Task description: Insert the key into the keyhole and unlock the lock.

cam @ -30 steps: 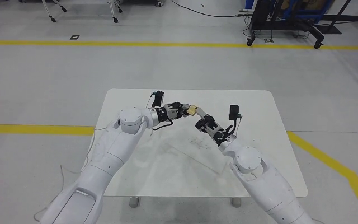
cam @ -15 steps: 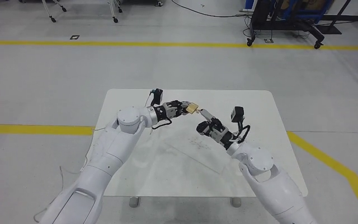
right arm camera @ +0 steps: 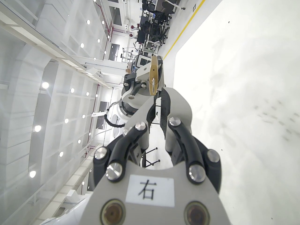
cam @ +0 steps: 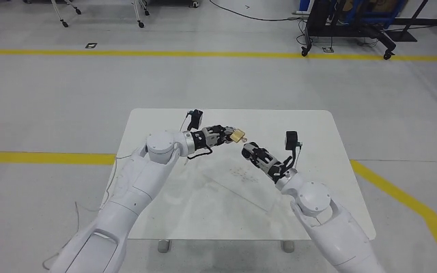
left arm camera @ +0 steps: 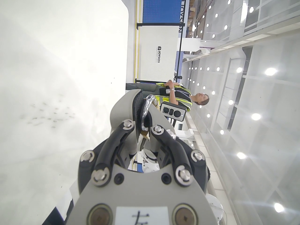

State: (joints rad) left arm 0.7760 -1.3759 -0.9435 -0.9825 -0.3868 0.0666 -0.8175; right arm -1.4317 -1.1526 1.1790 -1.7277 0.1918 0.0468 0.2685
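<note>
A brass padlock (cam: 236, 136) hangs in the air above the white table's (cam: 171, 205) far middle, with my left gripper (cam: 229, 134) shut on it. Its steel shackle (left arm camera: 147, 108) pokes out between the left gripper's (left arm camera: 145, 118) fingers. In the right wrist view the padlock (right arm camera: 153, 71) turns its underside toward my right gripper (right arm camera: 159, 94), which sits just short of it. The silver key (right arm camera: 153, 84) stands at the lock's underside, just beyond the right gripper's (cam: 246, 146) tips, and that gripper is nearly shut but not holding it. How deep the key sits in the keyhole is hidden.
Small dark scuff marks (cam: 240, 172) dot the tabletop under the right arm. The table's far edge (cam: 232, 110) lies a short way behind both grippers. A black cart (cam: 348, 27) stands on the floor at the back right.
The right gripper drew back slightly from the padlock toward the right, but stayed close to it. The left gripper with the padlock shifted only slightly.
</note>
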